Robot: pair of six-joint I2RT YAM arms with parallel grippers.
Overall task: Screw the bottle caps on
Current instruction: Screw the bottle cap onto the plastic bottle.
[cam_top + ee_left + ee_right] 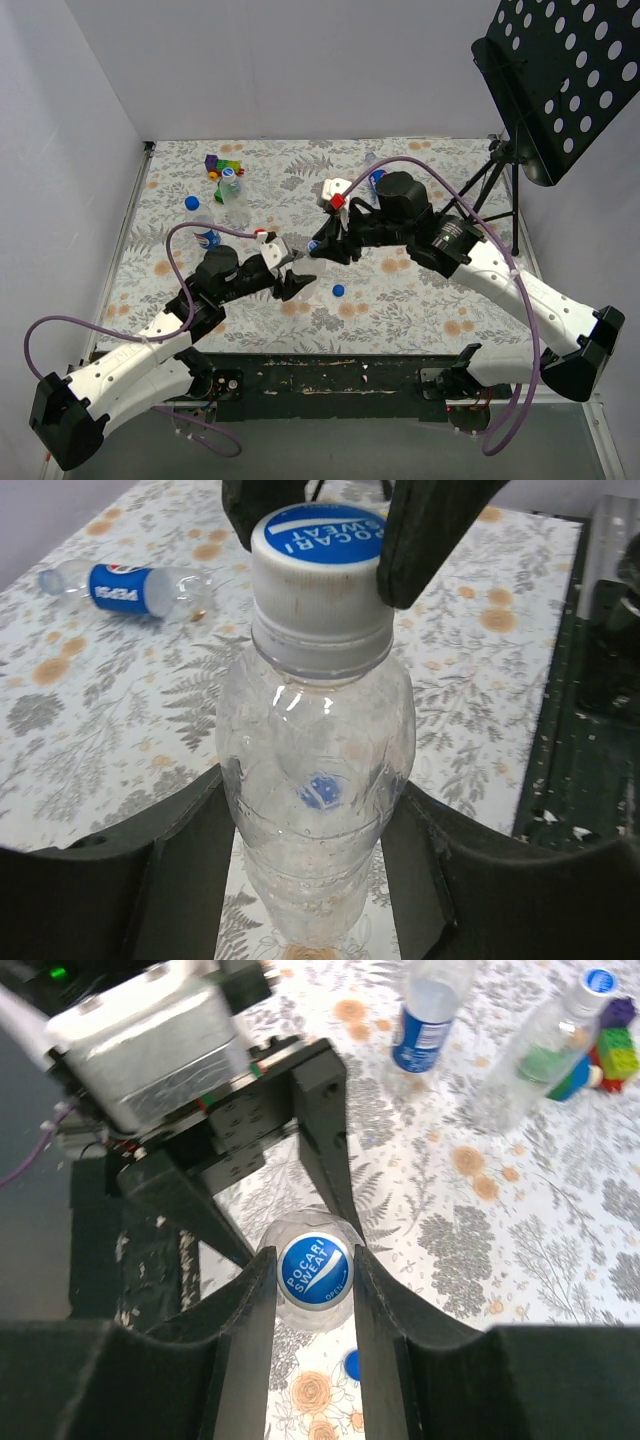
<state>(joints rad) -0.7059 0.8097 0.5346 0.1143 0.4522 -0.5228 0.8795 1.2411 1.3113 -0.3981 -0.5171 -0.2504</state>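
The held bottle [315,730], clear and unlabelled, is near the centre of the table [410,310]. Its long axis runs from the left gripper up to the right one, cap end facing the right wrist camera. How far it leans I cannot tell. Its Pocari Sweat cap [315,1272], blue on top with white sides, sits on the neck.

The left gripper [293,283] is partly closed, its fingers [190,850] pressed against either side of the bottle's body. The right gripper [314,1260] is narrowed onto the cap, its fingers [250,1310] against the rim on both sides.

There are four bottles:
- a Pepsi bottle [207,238] standing upright at 9 o'clock
- a capped clear bottle [233,197] at 11 o'clock beside toy blocks [222,162]
- the held one
- a second Pepsi bottle [376,180] at 1 o'clock, partly hidden by the right arm

There are four caps:
- a blue cap [192,203] on the 9 o'clock Pepsi bottle
- one on the 11 o'clock bottle
- the gripped one
- a loose cap [338,291] at 6 o'clock, near the left gripper
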